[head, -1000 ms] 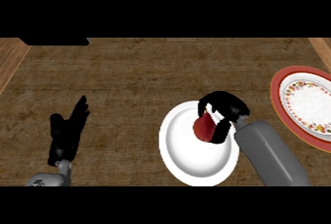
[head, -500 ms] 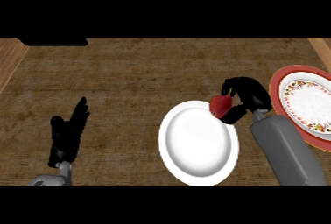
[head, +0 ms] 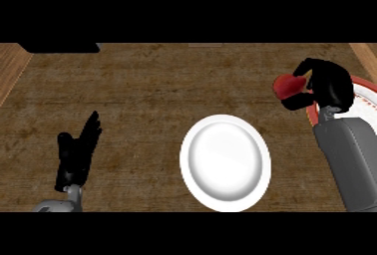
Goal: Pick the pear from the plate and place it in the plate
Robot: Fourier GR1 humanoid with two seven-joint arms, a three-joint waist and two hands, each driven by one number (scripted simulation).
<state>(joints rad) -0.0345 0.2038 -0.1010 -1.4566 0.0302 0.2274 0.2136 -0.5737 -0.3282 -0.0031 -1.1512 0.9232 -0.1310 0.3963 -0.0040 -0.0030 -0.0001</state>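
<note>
The pear (head: pixel 288 85) is clamped in the curled fingers and thumb of your right hand (head: pixel 328 79), above the wooden counter (head: pixel 147 89) and just left of the red-rimmed patterned plate (head: pixel 366 99). The white plate (head: pixel 225 162) lies lower down, apart from it. Your left hand (head: pixel 77 152) rests at lower left with its fingers straight.

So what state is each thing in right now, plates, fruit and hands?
pear: held in the right hand, near the patterned plate's rim.
white plate: empty, flat on the counter.
patterned plate: partly hidden behind the right hand.
right hand: curled round the pear.
left hand: open, resting at lower left.
</note>
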